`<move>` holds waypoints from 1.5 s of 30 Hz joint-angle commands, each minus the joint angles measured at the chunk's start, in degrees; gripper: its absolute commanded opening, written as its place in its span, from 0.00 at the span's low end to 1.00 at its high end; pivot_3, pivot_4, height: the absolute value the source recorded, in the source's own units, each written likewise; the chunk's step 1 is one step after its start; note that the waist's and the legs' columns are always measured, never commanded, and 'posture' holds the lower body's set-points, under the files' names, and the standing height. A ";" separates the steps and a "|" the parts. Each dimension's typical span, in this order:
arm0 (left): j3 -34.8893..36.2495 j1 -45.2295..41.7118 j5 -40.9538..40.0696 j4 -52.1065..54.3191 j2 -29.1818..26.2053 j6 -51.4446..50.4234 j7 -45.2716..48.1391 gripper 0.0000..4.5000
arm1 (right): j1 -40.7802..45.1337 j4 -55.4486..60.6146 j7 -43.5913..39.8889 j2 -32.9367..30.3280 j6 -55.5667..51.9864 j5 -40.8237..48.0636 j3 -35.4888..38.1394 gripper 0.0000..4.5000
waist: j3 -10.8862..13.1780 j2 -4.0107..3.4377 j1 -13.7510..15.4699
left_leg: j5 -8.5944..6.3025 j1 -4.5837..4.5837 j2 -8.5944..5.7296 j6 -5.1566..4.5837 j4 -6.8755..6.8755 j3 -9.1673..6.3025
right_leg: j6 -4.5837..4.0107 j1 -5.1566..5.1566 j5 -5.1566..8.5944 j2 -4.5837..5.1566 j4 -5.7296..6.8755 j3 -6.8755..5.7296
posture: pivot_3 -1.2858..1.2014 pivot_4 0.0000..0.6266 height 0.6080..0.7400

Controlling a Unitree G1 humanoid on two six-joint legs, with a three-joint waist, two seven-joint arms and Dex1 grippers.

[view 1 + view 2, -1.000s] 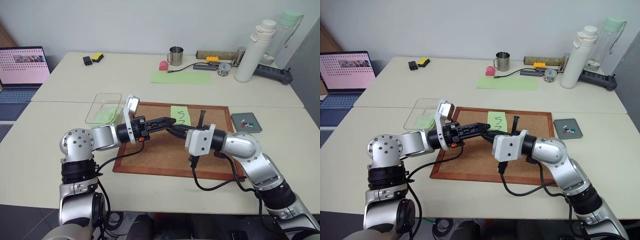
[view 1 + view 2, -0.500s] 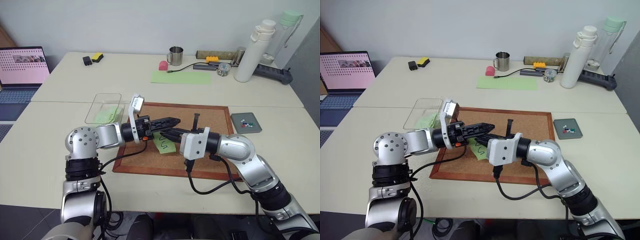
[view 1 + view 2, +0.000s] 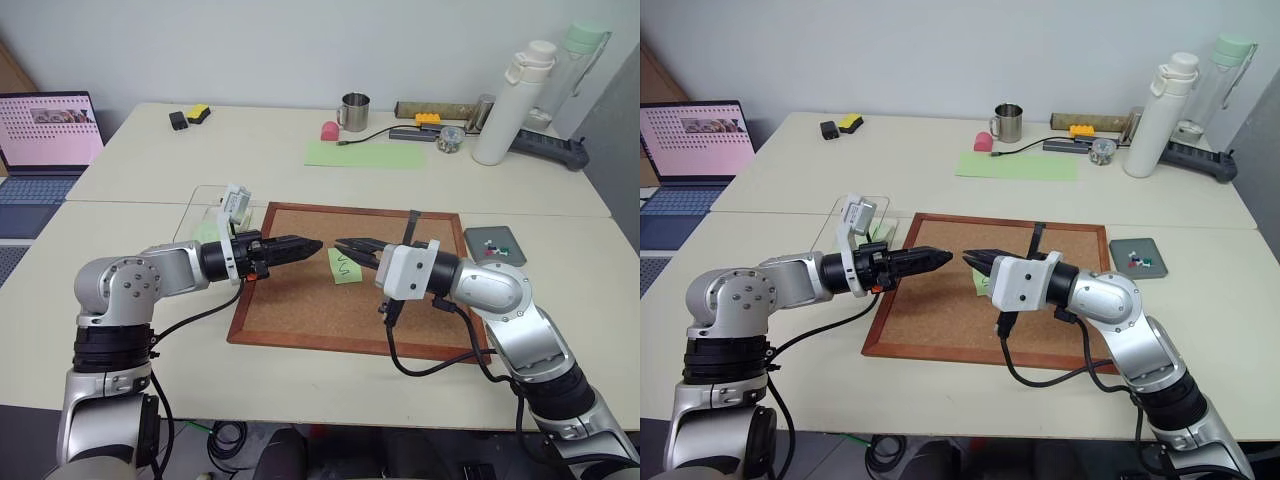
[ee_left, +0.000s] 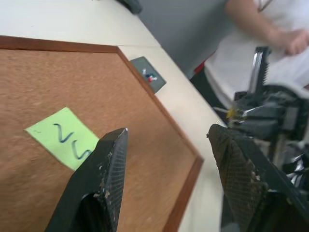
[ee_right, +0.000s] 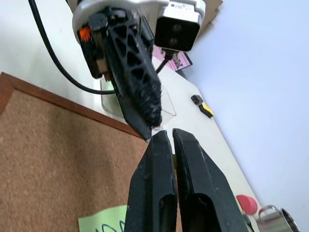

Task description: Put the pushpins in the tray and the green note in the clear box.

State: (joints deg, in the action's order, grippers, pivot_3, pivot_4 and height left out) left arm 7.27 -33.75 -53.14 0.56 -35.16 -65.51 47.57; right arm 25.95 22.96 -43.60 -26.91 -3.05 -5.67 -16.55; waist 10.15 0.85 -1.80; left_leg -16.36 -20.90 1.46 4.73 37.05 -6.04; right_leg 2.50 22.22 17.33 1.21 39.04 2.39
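- The green note (image 3: 345, 265) had moved: a second earlier it was held up at the claws' tips, half a second earlier it hung between the two claws near the board's centre, and now it lay loose on the cork, centre frame, just below the tips.
- The left gripper (image 3: 308, 244) had drawn back toward the left of the frame, its fingers parted and empty; the right gripper (image 3: 348, 243) was pinched shut, with a yellow pushpin between its fingers.
- As I judged it, the hand-over had failed or was not finished; the note still needed a fresh grasp before going to the clear box (image 3: 200, 218) at centre left, off the board's left edge.
- The note looked flat, pale green, with dark handwritten squiggles, sitting askew on the cork.
- The other pushpins (image 3: 493, 247) lay in the tray (image 3: 480, 239) at centre right, so that half looked nearly done.
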 commanded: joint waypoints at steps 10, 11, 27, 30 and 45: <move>-7.94 0.42 12.19 8.60 -2.40 16.15 6.89 0.63 | -7.96 3.22 6.86 1.67 -11.18 6.64 12.82 0.00 | 0.04 0.08 0.05 | -0.01 -0.03 0.02 -0.02 -0.03 0.00 | 0.00 0.02 0.00 -0.01 -0.02 0.00 | 0.52 0.24 1.00; -9.05 0.61 13.89 9.51 -2.48 18.41 7.42 0.63 | -8.94 2.64 8.12 2.02 -13.13 7.75 15.24 0.00 | 0.05 0.08 0.10 | -0.01 -0.03 0.01 -0.03 -0.03 0.00 | 0.00 0.01 0.00 -0.01 -0.02 0.00 | 0.52 0.24 1.00; -19.48 -3.40 28.39 10.62 6.54 39.95 9.03 0.63 | -3.39 -20.23 20.40 1.62 -31.22 19.40 39.10 0.00 | 0.08 0.07 -0.01 | -0.14 -0.01 -0.02 -0.26 -0.02 0.19 | 0.00 0.00 -0.01 0.01 0.00 0.13 | 0.52 0.24 1.00; -20.56 -4.15 29.60 8.77 8.43 41.23 8.95 0.63 | 0.32 -27.86 20.29 1.31 -31.07 20.82 39.58 0.00 | 0.10 0.04 -0.39 | -0.14 0.03 0.01 -0.27 -0.04 0.26 | 0.00 0.02 -0.01 -0.03 0.01 0.19 | 0.52 0.24 1.00; -19.12 -1.99 34.23 6.93 6.29 43.98 8.90 0.63 | 3.68 -37.82 20.66 -0.65 -27.80 24.01 39.97 0.54 | 0.14 -0.03 -0.66 | -0.14 0.01 0.03 -0.27 -0.04 0.32 | 0.00 0.03 0.00 -0.03 0.01 0.20 | 0.52 0.24 1.00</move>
State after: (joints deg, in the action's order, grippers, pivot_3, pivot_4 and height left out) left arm -14.24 -35.22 -19.02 6.53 -28.26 -22.96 56.89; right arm 29.19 -17.46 -23.18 -26.30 -31.79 17.06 21.88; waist 10.30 0.81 -2.46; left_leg -16.50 -20.90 1.49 4.45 37.02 -5.72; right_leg 2.51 22.24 17.32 1.19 39.04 2.58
